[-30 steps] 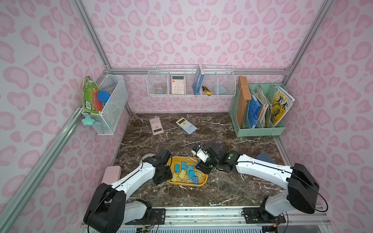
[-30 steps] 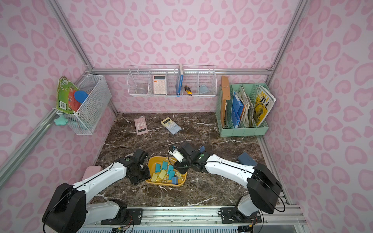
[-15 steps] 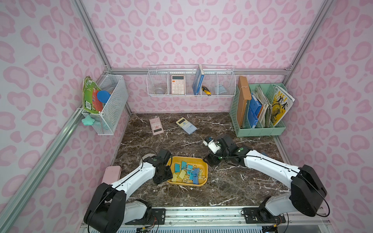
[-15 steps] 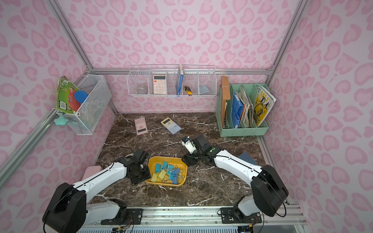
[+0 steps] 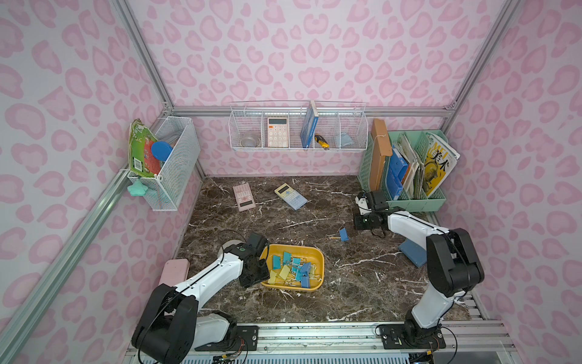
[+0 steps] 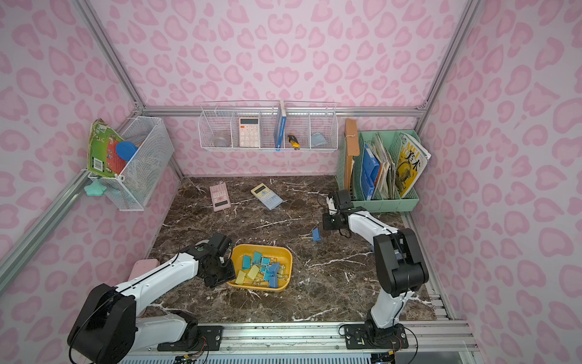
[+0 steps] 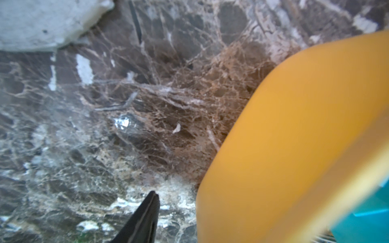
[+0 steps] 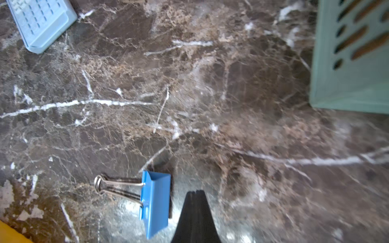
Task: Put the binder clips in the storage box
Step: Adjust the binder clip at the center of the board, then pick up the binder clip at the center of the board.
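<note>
Our left pincer [image 5: 259, 272] straddles the left wall of the storage box [image 5: 318, 252], half open and not pinching it. The left wrist view shows only its outer finger [image 7: 145, 218]. Most binder clips [image 5: 291, 268] lie inside. Farther right, one blue binder clip [image 8: 155, 202] lies on the marble tabletop [image 8: 210, 94]. Only the right wrist view shows our right pincer [image 8: 195, 192] pressed closed and empty, just beside it.

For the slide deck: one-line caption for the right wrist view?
Shut right gripper beside a blue binder clip lying on the marble table.
</note>
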Robot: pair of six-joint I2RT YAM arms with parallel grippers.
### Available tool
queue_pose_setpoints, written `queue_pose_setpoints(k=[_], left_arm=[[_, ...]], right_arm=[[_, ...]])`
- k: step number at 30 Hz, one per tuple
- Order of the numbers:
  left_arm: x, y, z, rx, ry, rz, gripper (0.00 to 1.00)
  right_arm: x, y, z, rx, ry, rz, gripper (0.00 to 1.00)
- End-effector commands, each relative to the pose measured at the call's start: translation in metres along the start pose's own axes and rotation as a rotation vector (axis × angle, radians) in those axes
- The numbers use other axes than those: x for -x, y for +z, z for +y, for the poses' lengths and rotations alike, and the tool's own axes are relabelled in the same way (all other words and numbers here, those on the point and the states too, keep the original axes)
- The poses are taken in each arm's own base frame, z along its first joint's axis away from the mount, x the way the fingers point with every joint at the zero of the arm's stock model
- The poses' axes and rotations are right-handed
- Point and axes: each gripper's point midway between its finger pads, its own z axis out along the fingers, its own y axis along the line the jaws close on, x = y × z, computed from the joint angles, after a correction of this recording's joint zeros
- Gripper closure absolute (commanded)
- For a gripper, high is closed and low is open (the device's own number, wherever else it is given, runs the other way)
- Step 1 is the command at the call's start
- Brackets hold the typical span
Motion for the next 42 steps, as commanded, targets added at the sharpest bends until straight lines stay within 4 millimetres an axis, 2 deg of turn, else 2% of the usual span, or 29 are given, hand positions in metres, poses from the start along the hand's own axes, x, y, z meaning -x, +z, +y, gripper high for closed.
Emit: queue_pose_setpoints(k=[1,4,7,12,21,26,28,29,31,34,36,39,42], left_arm=[[0.000,0.000,-0.001,0.000,0.005,0.004,0.47],[0.001,0.000,-0.001,-0.001,0.006,0.002,0.47],[0.000,-0.001,-0.001,-0.005,0.004,0.001,0.47],[0.000,-0.001,-0.002,-0.006,0.008,0.001,0.47],[0.001,-0.001,-0.003,-0.012,0.012,-0.002,0.47],[0.001,-0.001,-0.003,-0.013,0.013,-0.004,0.48],[0.001,-0.001,-0.004,-0.016,0.013,-0.002,0.47],[0.001,-0.001,-0.004,-0.018,0.013,0.001,0.47],[0.000,0.000,-0.004,-0.021,0.013,0.005,0.47],[0.000,-0.001,-0.004,-0.025,0.012,-0.001,0.48],[0.001,-0.002,-0.005,-0.027,0.012,-0.003,0.48],[0.000,-0.001,-0.005,-0.028,0.013,0.002,0.47],[0.000,-0.001,-0.006,-0.036,0.015,0.003,0.48]], right_arm=[[0.020,0.012,0.020,0.120,-0.005,-0.025,0.98],[0.020,0.032,0.027,0.170,-0.003,0.036,1.00],[0.012,0.043,0.025,0.170,0.006,0.067,1.00],[-0.006,0.047,0.030,0.214,0.015,0.094,1.00],[-0.060,0.029,0.027,0.185,0.061,0.137,1.00],[-0.083,0.005,0.047,0.201,0.019,0.118,0.99],[-0.081,-0.003,0.041,0.162,0.020,0.087,0.87],[-0.078,-0.008,0.035,0.138,0.021,0.068,0.74],[-0.073,-0.016,0.029,0.107,-0.004,0.042,0.58],[-0.073,-0.022,0.041,0.128,-0.069,0.041,0.43],[-0.080,-0.023,0.060,0.161,-0.115,0.045,0.31],[-0.092,-0.018,0.084,0.146,-0.174,0.053,0.25],[-0.096,-0.014,0.085,0.070,-0.211,0.044,0.24]])
